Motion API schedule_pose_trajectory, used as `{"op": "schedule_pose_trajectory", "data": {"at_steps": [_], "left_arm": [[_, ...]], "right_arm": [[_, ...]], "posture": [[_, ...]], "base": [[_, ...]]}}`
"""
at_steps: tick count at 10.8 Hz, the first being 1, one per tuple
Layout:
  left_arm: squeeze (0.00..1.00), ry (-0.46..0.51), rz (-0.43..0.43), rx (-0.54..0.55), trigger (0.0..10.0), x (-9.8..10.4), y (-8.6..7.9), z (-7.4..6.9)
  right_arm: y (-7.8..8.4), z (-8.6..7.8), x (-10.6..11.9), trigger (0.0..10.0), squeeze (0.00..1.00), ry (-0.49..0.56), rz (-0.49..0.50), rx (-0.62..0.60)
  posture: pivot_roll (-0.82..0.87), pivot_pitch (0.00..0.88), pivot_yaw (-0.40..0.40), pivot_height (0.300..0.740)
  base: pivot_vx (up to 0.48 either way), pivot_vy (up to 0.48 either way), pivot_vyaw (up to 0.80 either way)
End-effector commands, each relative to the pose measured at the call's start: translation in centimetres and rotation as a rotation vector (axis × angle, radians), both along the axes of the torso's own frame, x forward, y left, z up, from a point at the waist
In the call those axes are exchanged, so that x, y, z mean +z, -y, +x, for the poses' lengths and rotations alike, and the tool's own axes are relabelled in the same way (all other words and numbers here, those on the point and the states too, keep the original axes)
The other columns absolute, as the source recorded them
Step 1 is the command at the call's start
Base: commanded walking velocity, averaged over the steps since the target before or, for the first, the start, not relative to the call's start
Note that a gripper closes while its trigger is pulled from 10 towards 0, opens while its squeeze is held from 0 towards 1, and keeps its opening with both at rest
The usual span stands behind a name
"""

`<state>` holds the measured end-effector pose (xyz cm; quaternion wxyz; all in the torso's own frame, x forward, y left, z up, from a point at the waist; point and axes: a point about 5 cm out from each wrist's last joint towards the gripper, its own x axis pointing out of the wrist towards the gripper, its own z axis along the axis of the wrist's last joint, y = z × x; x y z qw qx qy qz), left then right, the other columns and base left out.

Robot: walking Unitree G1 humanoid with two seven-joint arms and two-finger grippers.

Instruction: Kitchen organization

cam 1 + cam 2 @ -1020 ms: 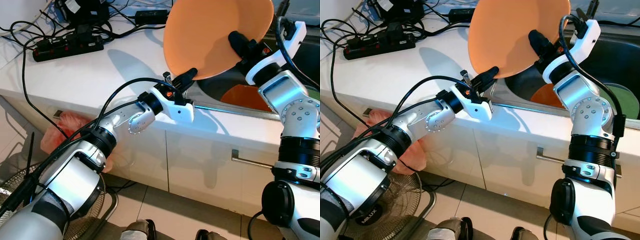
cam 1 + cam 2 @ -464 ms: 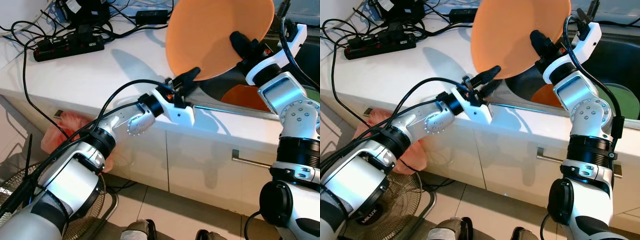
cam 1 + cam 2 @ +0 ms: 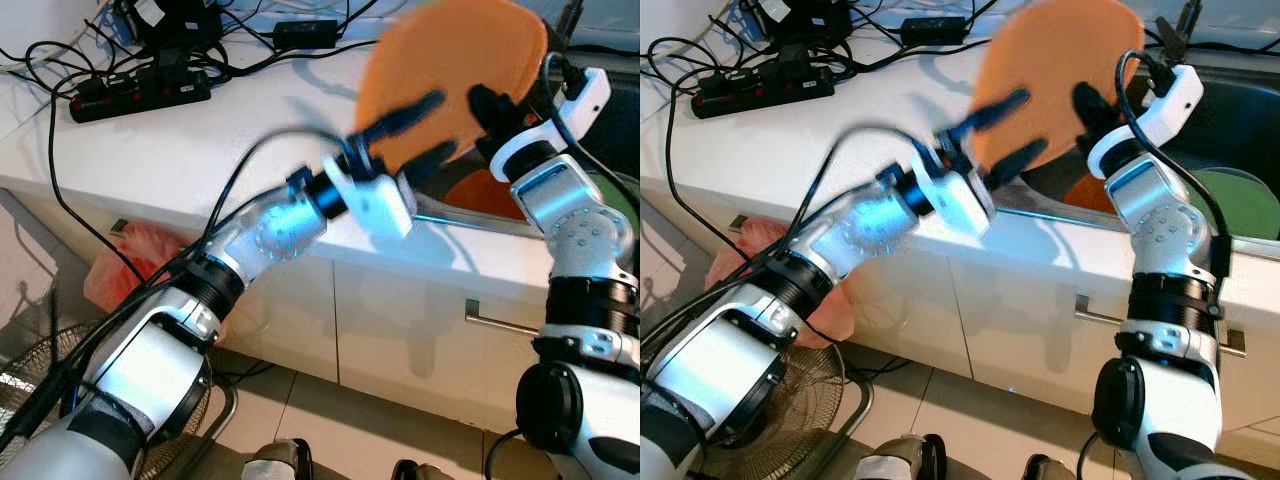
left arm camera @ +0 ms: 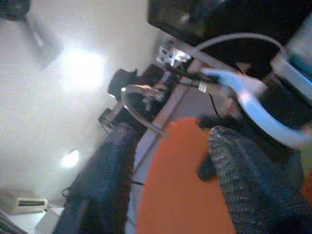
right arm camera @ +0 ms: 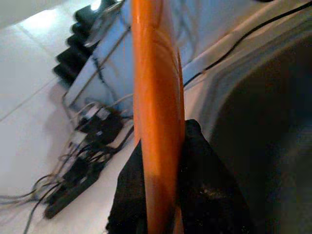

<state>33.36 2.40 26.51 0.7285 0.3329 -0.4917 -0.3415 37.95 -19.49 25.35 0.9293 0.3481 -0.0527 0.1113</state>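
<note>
Currently, eye views: orange plate [image 3: 455, 80] upright above the sink [image 3: 1240, 110], right tool [image 3: 487, 103] clamped on its rim; left tool [image 3: 420, 128] spread wide in front of it. Wrist views: same. Advice: keep right closed while left draws away.
</note>
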Motion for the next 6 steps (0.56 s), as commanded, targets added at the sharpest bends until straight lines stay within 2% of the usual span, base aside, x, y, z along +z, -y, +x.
{"op": "schedule_pose_trajectory", "data": {"at_steps": [1,2,3,5,6], "left_arm": [[1.0,-0.031,-0.032,-0.005,10.0,0.6,-0.4,0.0],[1.0,-0.106,-0.043,-0.013,10.0,0.6,-0.6,0.2],[1.0,-0.237,-0.085,-0.004,10.0,0.1,-1.2,0.7],[1.0,-0.442,-0.083,0.009,10.0,-1.3,-2.4,1.5],[1.0,-0.492,-0.081,0.012,10.0,-1.5,-2.6,1.7]], "right_arm": [[-0.3,0.2,1.4,0.0,0.0,0.059,0.003,-0.023],[-0.4,0.5,0.9,0.0,0.0,0.05,-0.007,-0.053],[-0.1,0.8,0.4,0.0,0.0,0.039,-0.047,-0.11],[2.0,1.1,-0.4,0.0,0.0,0.02,-0.161,-0.223],[2.7,1.0,-0.6,0.0,0.0,0.017,-0.194,-0.248]], "posture": [[0.13,0.122,0.098,0.74],[0.13,0.123,0.099,0.74],[0.14,0.125,0.098,0.74],[0.15,0.134,0.103,0.74],[0.15,0.135,0.102,0.74]], "base": [[0.0,0.0,0.0],[0.0,0.0,0.0],[0.0,0.0,0.0],[0.0,0.0,0.0],[0.0,0.0,0.0]]}}
